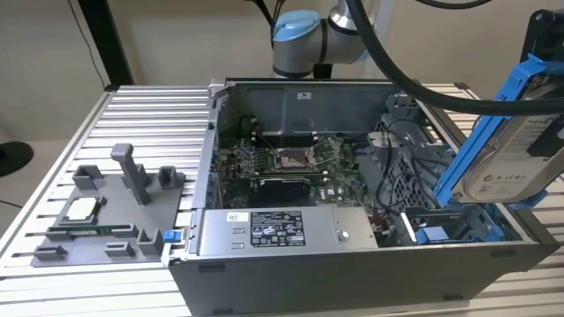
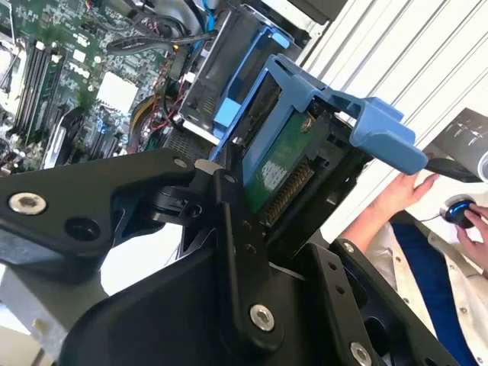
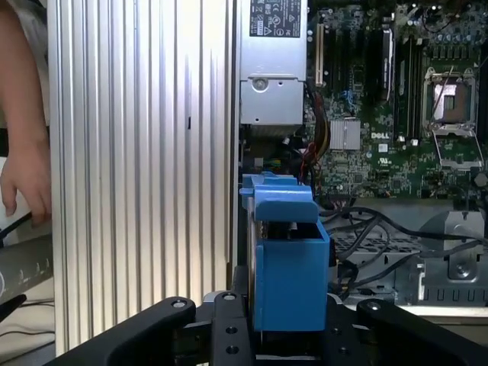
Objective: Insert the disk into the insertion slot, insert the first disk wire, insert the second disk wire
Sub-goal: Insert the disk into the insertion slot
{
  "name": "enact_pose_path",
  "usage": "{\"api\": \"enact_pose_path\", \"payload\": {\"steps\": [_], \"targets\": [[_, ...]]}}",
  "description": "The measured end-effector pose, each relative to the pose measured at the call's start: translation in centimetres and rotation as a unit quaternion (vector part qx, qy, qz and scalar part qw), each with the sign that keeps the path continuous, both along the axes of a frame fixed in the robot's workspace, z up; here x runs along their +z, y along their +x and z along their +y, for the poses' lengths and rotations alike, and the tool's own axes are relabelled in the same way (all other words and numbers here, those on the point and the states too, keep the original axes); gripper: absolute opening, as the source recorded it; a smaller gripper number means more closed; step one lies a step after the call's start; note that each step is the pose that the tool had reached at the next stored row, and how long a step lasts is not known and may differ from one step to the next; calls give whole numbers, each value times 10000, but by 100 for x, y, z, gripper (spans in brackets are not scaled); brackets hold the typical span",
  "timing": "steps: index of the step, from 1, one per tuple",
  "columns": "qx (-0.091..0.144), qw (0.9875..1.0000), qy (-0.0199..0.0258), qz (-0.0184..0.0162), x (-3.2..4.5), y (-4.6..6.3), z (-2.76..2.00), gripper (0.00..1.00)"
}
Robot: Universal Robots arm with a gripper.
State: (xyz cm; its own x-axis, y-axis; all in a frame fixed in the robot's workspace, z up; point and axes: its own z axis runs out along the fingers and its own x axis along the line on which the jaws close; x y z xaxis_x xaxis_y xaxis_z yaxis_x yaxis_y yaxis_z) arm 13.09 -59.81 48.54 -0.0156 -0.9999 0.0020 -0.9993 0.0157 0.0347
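The arm (image 1: 304, 36) reaches over the open computer case (image 1: 352, 281), its end effector (image 3: 293, 324) clamped on the disk (image 1: 520, 155), holding it tilted on edge above the case's insertion slot (image 1: 445, 231).

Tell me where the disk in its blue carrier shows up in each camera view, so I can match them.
Exterior view: the disk is held up at the exterior view's right, above the open case.
Second wrist view: the disk, circuit-board side showing, sits clamped in the gripper.
First wrist view: the disk shows edge-on in the gripper.
Shared landmark: the motherboard.
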Motion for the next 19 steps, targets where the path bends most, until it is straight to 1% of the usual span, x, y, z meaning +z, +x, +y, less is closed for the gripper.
{"api": "enact_pose_path", "payload": {"steps": [10, 19], "targets": [[0, 10000, 1, 0, -48, 0, 0, 0], [0, 10000, 8, 0, -120, 0, 0, 0]]}}
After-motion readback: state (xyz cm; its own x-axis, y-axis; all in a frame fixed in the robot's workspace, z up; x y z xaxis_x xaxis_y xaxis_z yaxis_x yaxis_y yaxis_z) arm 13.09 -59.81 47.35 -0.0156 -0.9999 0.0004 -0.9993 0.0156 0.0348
